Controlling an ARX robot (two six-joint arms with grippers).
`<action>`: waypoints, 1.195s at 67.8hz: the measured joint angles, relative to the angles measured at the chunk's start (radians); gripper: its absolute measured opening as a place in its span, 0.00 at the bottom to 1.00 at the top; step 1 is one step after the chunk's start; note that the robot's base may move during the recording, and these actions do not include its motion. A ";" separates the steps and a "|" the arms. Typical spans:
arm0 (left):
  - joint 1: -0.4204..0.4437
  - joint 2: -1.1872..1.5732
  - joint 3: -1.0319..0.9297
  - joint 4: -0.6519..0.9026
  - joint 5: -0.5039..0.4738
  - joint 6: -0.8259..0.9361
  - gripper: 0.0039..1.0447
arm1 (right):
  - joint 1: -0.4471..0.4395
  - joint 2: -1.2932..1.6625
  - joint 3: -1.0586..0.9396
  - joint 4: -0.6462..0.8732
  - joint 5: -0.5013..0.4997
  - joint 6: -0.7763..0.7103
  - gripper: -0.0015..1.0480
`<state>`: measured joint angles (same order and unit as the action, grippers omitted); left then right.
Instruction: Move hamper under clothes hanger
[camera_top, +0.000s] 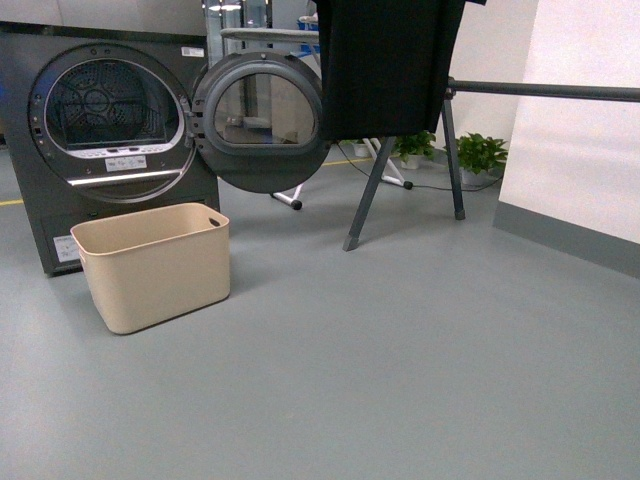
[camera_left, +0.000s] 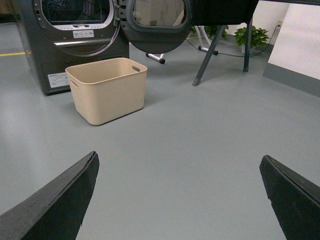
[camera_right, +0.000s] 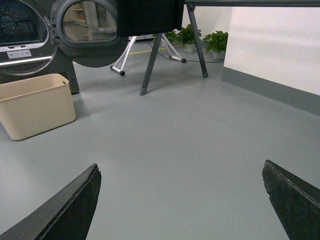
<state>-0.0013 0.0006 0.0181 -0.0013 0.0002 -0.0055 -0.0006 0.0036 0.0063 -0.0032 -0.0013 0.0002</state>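
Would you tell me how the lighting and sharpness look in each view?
Front view: soft even light, a faint shadow beside the hamper, a bright glint on the dryer. Left wrist view: hamper sharp, left gripper jaws near-black silhouettes. Right wrist view: white wall bright and featureless, right gripper jaws also dark.

I have the beige hamper standing upright, low at my 10 o'clock, with rounded corners and an oval handle cut-out in its right-hand end, well apart from the dark grey clothes hanger at 1 o'clock, its long horizontal bar on slanted legs.
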 joint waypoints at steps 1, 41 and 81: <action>0.000 0.000 0.000 0.000 0.000 0.000 0.94 | 0.000 0.000 0.000 0.000 0.000 0.000 0.92; 0.000 0.000 0.000 0.000 0.000 0.000 0.94 | 0.000 0.000 0.000 0.000 0.000 0.000 0.92; 0.000 0.000 0.000 0.000 0.000 0.000 0.94 | 0.000 0.000 0.000 0.000 0.000 0.000 0.92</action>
<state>-0.0013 0.0006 0.0181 -0.0013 0.0002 -0.0055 -0.0006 0.0040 0.0059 -0.0032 -0.0017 -0.0002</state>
